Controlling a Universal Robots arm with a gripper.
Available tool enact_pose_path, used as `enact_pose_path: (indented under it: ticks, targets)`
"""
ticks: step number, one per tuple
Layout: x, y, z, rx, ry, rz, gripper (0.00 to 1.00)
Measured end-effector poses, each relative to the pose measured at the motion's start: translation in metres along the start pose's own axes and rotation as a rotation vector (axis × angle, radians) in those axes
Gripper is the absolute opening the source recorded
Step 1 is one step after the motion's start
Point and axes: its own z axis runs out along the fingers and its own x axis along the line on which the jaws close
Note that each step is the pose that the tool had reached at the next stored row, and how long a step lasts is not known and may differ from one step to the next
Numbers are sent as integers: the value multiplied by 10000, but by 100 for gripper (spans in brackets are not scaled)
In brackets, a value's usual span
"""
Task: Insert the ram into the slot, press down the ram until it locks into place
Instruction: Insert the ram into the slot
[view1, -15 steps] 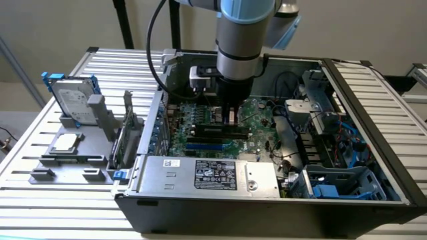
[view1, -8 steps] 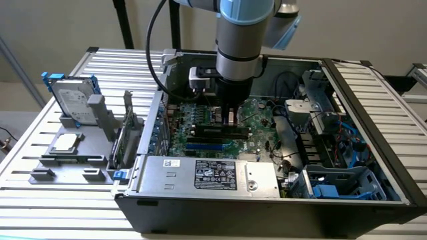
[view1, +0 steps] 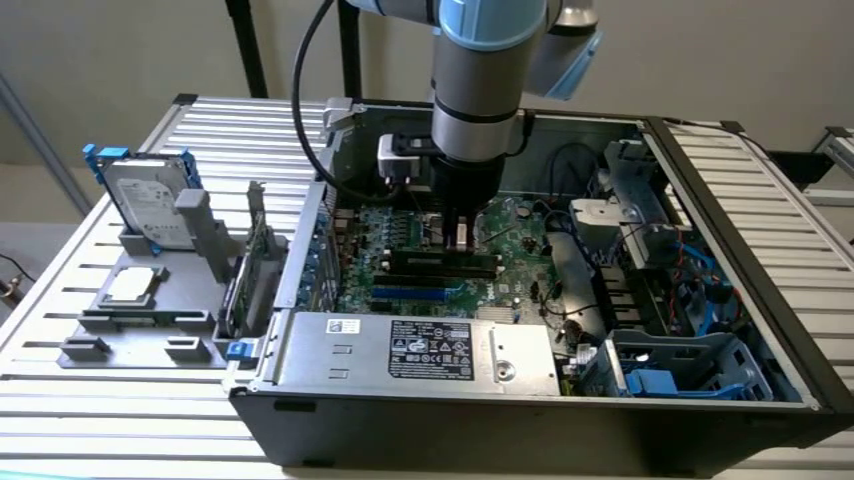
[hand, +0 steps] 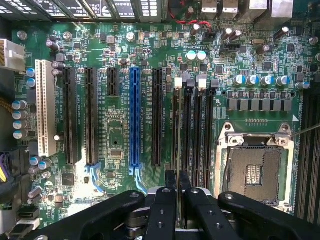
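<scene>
While edge-on, ram (hand: 178, 131) inside the pincer (hand: 177, 181).

The place looked like a robotics lab or test workshop: an opened computer case (view1: 534, 425) lay on a ribbed aluminium bench (view1: 120, 425), a robot arm (view1: 483, 70) hung over it, and a grey fixture (view1: 147, 325) at the exterior view's left held a hard drive (view1: 140, 200).

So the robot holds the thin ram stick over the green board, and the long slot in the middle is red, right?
Not quite. The long slot in the middle is blue, not red, as the wrist view shows. The rest is right: the gripper holds the thin ram stick over the green board.
</scene>
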Motion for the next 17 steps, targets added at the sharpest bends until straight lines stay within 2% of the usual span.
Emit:
enact_pose_path:
  ticks: [17]
  targets:
    - [-21,5,33,7,47,-3,14]
